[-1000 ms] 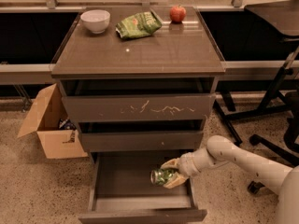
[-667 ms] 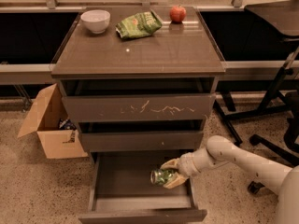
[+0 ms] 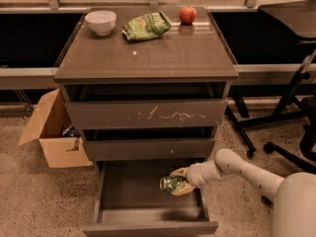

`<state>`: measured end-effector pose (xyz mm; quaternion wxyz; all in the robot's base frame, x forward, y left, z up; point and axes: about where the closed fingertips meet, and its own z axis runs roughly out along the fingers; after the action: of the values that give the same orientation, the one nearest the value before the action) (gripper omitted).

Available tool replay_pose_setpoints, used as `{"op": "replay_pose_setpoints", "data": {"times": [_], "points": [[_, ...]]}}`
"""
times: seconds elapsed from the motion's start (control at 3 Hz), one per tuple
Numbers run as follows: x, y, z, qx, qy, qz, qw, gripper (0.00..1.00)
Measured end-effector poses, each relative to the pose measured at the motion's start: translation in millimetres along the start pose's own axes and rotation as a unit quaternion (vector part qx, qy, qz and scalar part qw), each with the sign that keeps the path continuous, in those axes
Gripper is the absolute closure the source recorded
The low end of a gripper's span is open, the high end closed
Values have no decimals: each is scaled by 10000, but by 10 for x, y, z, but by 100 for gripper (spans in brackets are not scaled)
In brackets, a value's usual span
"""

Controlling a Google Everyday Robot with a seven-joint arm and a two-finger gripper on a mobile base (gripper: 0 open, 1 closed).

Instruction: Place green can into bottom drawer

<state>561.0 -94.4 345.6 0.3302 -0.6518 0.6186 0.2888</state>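
Observation:
The green can lies on its side in my gripper, held over the open bottom drawer near its right side, still well above the flat grey floor. My white arm reaches in from the lower right. The gripper's pale fingers close around the can from the right. The bottom drawer is pulled out toward me below the narrower middle drawer and the white-scratched drawer front.
On the cabinet top stand a white bowl, a green snack bag and a red apple. An open cardboard box sits on the floor at the left. Chair legs stand at the right.

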Motion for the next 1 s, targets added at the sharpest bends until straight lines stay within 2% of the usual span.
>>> {"op": "replay_pose_setpoints", "data": {"times": [0.33,0.67,1.0], "points": [[298,-193,222,183,66,135,9997,87],[561,-322,392,285,184,335,9989,64],[723,-402,474,366,254,455,9980,40]]}}
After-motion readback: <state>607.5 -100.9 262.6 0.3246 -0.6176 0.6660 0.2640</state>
